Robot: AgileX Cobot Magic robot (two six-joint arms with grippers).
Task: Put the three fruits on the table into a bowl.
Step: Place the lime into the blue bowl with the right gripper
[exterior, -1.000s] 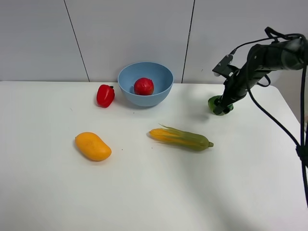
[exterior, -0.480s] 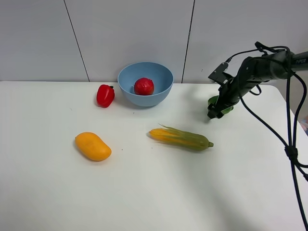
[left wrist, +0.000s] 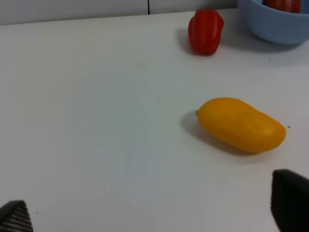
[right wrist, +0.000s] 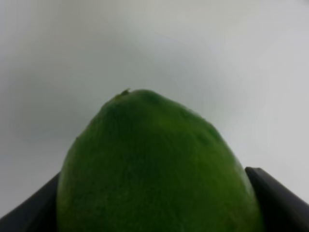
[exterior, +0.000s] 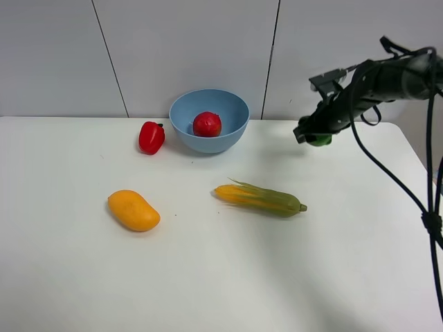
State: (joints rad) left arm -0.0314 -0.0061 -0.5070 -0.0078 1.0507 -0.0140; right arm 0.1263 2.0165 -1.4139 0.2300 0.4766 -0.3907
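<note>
My right gripper (exterior: 311,135) is shut on the green lime (exterior: 319,140) and holds it in the air above the table (exterior: 221,277), to the right of the light-blue bowl (exterior: 209,120). The lime fills the right wrist view (right wrist: 154,174), between the two fingers (right wrist: 277,200). The dark-red pomegranate (exterior: 207,124) lies in the bowl. The orange-yellow mango (exterior: 133,210) lies on the table at front left; it also shows in the left wrist view (left wrist: 240,124). My left gripper (left wrist: 154,217) is open and empty, high over the table, short of the mango.
A small red bell pepper (exterior: 151,137) stands just left of the bowl. A green-husked corn cob (exterior: 261,198) lies in the middle of the table, in front of the bowl. A grey panelled wall (exterior: 208,48) rises behind the table.
My right gripper has lifted the lime off the table and carried it up and slightly left. The other things and the left arm's view show no movement.
</note>
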